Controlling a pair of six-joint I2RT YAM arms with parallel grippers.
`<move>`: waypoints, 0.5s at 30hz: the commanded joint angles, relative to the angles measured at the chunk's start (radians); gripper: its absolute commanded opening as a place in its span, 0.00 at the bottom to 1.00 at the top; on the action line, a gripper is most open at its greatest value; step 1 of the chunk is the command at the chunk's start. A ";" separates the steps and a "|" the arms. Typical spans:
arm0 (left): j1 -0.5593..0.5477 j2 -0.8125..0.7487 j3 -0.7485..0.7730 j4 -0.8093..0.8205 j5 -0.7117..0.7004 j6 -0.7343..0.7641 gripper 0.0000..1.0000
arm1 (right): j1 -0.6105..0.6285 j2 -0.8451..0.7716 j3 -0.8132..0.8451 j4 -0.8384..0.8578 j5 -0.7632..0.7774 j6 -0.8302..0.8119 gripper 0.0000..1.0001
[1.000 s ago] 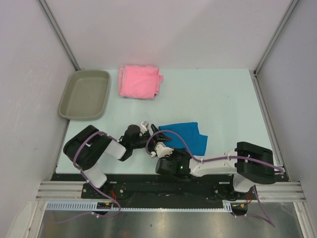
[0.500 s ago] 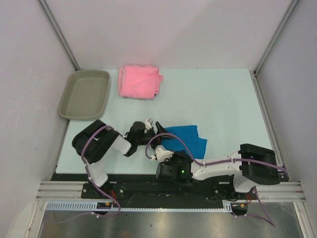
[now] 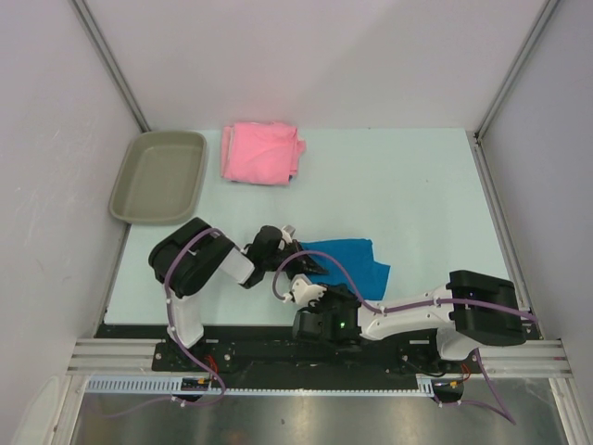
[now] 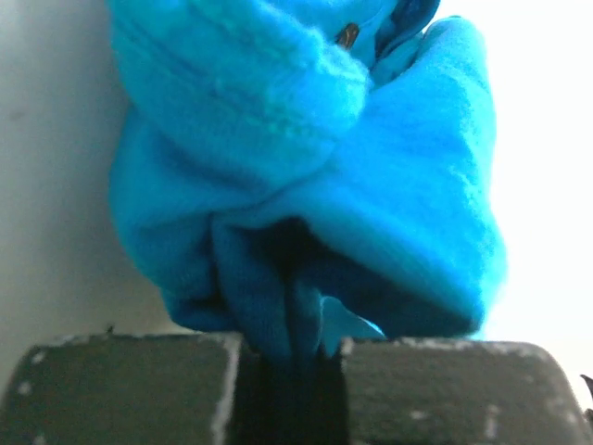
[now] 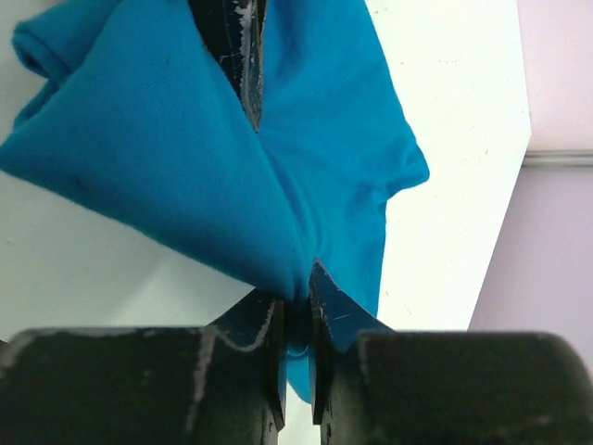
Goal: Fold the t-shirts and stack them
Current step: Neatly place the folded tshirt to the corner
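Observation:
The bright blue t-shirt (image 3: 350, 260) lies bunched near the table's front, just right of both grippers. My left gripper (image 3: 304, 260) is shut on its near-left edge; in the left wrist view a dark fold of blue cloth (image 4: 306, 167) is pinched between the jaws of the left gripper (image 4: 292, 362). My right gripper (image 3: 309, 278) is shut on the same shirt's front edge, and the blue cloth (image 5: 167, 158) fans out from the closed right gripper (image 5: 295, 301). The pink t-shirt (image 3: 262, 153) lies folded at the back left, away from both arms.
A grey-beige plastic tray (image 3: 127, 190) sits at the back left beside the pink shirt. Purple cables loop over both arms near the front edge. White walls close off the table on three sides.
My left gripper moved right onto the blue shirt's edge and closed on it from fully open. The right gripper stayed shut on the shirt and shifted slightly toward the front.

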 commanded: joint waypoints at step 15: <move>0.116 0.043 0.726 -0.774 0.036 0.517 0.00 | 0.000 -0.202 0.082 -0.354 0.165 0.739 1.00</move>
